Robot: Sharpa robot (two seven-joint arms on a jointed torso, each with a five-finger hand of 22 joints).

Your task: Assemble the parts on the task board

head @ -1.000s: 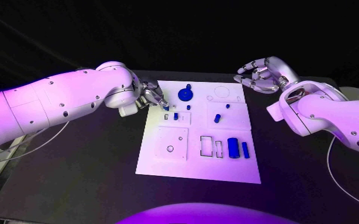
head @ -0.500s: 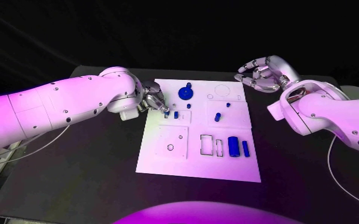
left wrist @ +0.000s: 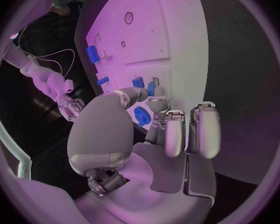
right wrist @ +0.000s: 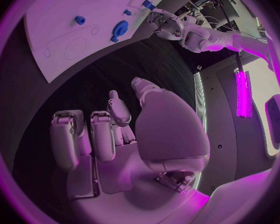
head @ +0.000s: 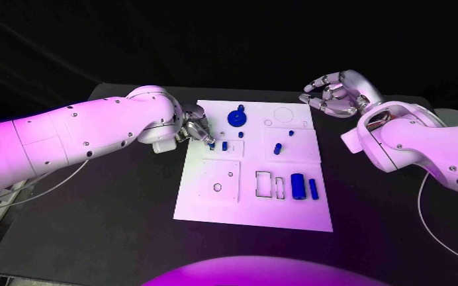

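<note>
The white task board lies mid-table. On its far part sit a blue gear, a short blue peg and a small blue part near the left edge. My left hand leans over that edge with thumb and fingertip down at the small blue part, beside the peg. I cannot tell whether it grips it. The gear lies behind the fingers. My right hand hovers off the board's far right corner, its fingers apart and holding nothing.
Another blue piece stands mid-board. A blue cylinder and a thin blue bar lie toward the near right, beside two empty rectangular slots. The black table surrounds the board on all sides.
My left hand has stayed at the board's edge with its fingertips at the small blue part. The right hand has stayed where it was.
</note>
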